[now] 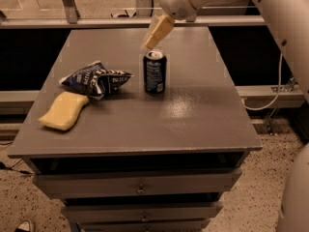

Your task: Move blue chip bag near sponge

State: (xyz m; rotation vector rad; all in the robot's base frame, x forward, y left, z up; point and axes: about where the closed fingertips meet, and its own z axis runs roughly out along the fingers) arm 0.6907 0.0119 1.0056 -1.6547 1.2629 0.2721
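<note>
Blue chip bag (96, 79) sits on the surface (193, 110) right against the sponge (63, 111), maybe touching, so placement looks done. The tool (155, 33) hangs above the soda can (155, 72), carrying nothing; it's spread.

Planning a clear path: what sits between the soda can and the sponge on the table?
In the camera view, the blue chip bag lies between the soda can and the sponge. The gripper hangs just above the can.
</note>
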